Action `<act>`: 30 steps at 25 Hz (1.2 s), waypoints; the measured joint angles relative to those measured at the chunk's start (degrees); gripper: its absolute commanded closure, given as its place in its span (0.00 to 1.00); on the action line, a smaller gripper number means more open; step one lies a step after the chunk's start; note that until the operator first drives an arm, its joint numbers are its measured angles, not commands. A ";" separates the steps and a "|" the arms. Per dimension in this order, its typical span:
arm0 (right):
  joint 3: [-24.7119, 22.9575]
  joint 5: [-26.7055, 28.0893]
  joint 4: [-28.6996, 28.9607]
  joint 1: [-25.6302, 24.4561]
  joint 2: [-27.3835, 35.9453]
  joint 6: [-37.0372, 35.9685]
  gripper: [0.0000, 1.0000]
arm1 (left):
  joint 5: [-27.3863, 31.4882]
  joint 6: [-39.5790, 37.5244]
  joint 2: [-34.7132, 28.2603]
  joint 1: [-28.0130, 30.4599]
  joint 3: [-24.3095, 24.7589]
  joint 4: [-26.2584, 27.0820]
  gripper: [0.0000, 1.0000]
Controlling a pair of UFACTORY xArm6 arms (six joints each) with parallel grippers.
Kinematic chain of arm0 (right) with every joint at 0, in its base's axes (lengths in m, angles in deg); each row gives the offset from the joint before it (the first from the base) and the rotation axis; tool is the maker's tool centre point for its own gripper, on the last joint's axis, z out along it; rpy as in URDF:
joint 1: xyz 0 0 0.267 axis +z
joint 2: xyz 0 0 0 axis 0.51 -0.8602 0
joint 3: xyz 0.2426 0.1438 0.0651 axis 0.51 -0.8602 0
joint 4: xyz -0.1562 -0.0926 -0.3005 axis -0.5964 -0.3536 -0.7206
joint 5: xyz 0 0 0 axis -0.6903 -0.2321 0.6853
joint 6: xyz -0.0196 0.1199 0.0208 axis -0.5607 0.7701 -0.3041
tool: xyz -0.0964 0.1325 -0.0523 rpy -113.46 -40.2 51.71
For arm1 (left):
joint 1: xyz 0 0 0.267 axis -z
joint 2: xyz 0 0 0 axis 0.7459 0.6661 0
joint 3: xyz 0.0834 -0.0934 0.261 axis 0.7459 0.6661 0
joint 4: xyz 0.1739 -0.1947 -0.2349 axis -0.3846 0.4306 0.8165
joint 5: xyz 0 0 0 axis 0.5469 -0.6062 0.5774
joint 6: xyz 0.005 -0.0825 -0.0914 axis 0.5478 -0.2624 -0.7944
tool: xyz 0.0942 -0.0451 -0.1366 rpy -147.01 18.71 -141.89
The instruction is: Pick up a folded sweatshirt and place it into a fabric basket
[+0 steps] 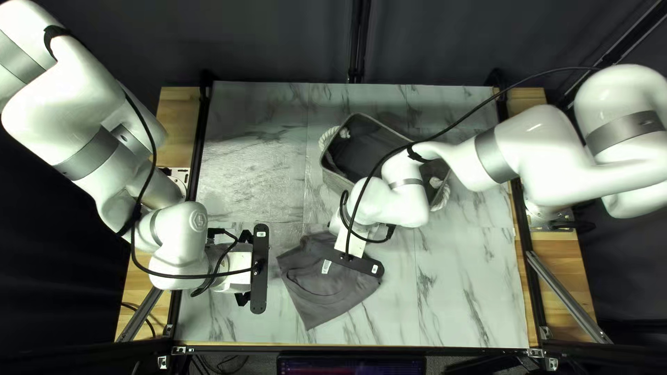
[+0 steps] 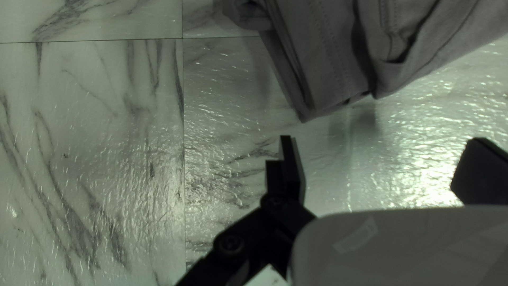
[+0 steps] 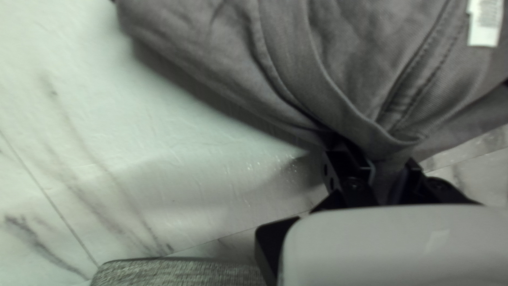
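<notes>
Hiding the four o'clock part of the fabric basket, the right arm leaves only pieces of its interior and rope handles in sight. The right gripper covers the two o'clock edge of the sweatshirt, its fingertips masked from above; the right wrist view shows its jaws partly open at the bunched cloth, one tip buried under a fold. The left gripper is at the garment's nine o'clock, apart from it, its jaws wide open with nothing between.

The sweatshirt lies on the counter, the basket at its one o'clock. It is soft grey cloth, with a curved band, stitched seams and a pale label. The basket is rectangular with rounded corners and coarsely woven; the counter has glossy, grey-veined marbling.
</notes>
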 measured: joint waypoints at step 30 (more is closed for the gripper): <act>-4.45 0.05 -7.14 3.67 3.87 8.04 1.00 | -25.33 14.50 10.27 -22.58 -1.66 -8.56 0.00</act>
